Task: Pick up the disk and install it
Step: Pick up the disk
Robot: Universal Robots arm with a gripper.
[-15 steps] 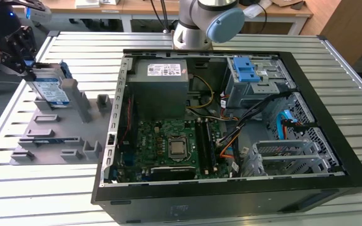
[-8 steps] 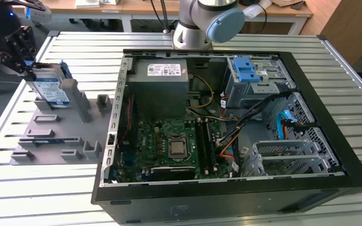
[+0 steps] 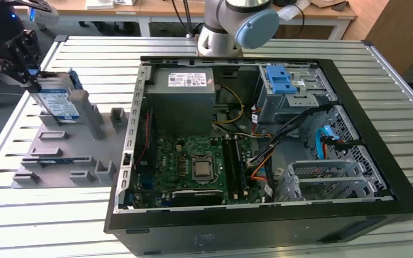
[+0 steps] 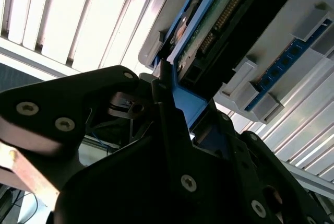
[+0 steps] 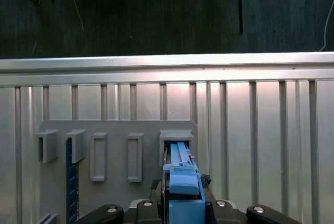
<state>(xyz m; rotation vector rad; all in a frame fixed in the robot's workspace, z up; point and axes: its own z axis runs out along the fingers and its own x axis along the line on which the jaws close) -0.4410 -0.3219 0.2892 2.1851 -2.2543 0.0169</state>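
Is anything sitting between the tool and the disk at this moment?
Nothing visible does. The tool is closed on the top edge of the disk, which stands on edge in the grey holder at the exterior view's left. In the first wrist view the disk's blue rail sits inside the tool's grip.

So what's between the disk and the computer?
In the exterior view, grey posts stand on the rack between the disk and the computer.
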